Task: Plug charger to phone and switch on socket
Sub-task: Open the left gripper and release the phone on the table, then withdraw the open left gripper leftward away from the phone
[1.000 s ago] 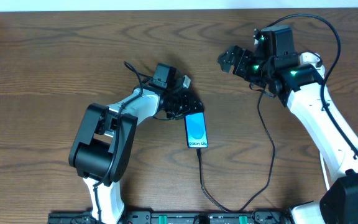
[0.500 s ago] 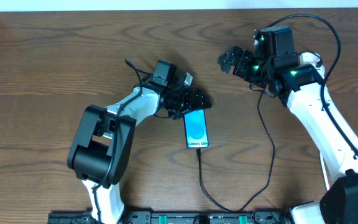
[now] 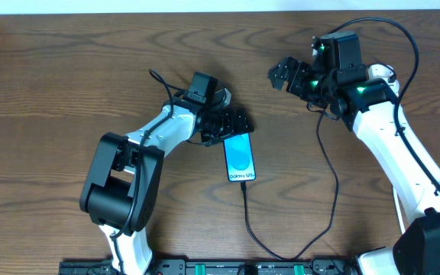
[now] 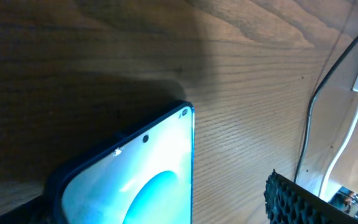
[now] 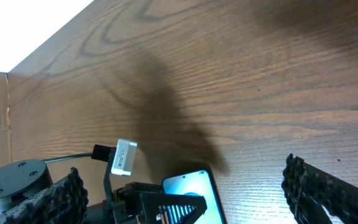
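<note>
- The phone (image 3: 239,158) lies flat on the wooden table (image 3: 67,84), roughly in the middle, with its screen lit blue and white and the "Galaxy S25+" text at the end nearer the robot's base
- The left claw (image 3: 231,124) sits low over the far end of the phone, released: in the left wrist view the phone (image 4: 148,180) fills the space between the fingers, and the 1 finger that shows clearly (image 4: 291,199) stands apart from the phone's edge
- The charger (image 3: 331,191), a thin black cable, meets the near end of the phone, loops toward the table's front edge, then climbs the right side to the right arm's wrist, where it is lost from sight
- At this size I cannot tell whether the charger's tip is fully seated in the phone
- The right claw (image 3: 283,75) hangs above bare table, well apart from the phone, released and grasping nothing; its 2 fingers (image 5: 319,190) stand wide at either edge of the right wrist view
- That view looks across at the phone (image 5: 191,180) and a small white connector (image 5: 124,157) on a dark lead beside the left arm's wrist
</note>
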Robot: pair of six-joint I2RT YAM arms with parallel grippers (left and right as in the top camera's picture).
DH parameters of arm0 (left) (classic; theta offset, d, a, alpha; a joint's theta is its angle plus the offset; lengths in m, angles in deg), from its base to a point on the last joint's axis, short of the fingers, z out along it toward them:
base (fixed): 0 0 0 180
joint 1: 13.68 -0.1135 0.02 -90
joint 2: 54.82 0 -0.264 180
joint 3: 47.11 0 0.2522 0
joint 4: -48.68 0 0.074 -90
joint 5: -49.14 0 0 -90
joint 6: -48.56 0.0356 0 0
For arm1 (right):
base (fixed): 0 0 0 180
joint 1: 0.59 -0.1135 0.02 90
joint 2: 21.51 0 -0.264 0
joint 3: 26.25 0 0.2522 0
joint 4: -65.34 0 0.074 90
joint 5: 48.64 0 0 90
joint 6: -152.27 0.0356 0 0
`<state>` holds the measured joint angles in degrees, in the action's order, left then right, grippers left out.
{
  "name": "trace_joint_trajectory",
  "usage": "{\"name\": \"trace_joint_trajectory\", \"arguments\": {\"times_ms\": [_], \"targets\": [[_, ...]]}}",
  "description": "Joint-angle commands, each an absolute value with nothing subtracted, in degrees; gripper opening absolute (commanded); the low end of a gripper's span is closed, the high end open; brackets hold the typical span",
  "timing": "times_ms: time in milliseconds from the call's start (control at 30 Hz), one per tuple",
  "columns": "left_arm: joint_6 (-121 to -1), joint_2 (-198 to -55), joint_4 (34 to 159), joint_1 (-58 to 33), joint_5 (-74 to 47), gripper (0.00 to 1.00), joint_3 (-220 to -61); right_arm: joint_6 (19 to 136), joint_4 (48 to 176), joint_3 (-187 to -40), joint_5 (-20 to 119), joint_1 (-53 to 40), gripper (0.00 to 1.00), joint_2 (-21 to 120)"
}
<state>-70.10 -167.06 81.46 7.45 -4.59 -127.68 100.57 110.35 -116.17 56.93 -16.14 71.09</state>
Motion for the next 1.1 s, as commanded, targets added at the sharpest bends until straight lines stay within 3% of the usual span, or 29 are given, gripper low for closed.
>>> {"name": "trace_joint_trajectory", "arguments": {"times_ms": [0,267,667,1067], "targets": [[-69.95,-170.17,82.95,7.25,-13.59,0.88,-125.54,99.85,110.53,-116.28,56.23,-15.57,0.99,70.22],[-69.95,-170.1,82.93,6.14,-15.06,0.88,-125.62,99.43,111.55,-116.28,54.94,-15.57,0.99,70.22],[-65.47,-166.54,88.41,-2.89,-17.22,0.89,-126.19,99.41,112.43,-116.28,54.09,-15.57,0.99,70.22],[-58.76,-141.49,104.52,-4.88,-35.23,0.89,-127.07,98.36,113.13,-116.28,53.45,-15.6,0.99,70.22]]}}
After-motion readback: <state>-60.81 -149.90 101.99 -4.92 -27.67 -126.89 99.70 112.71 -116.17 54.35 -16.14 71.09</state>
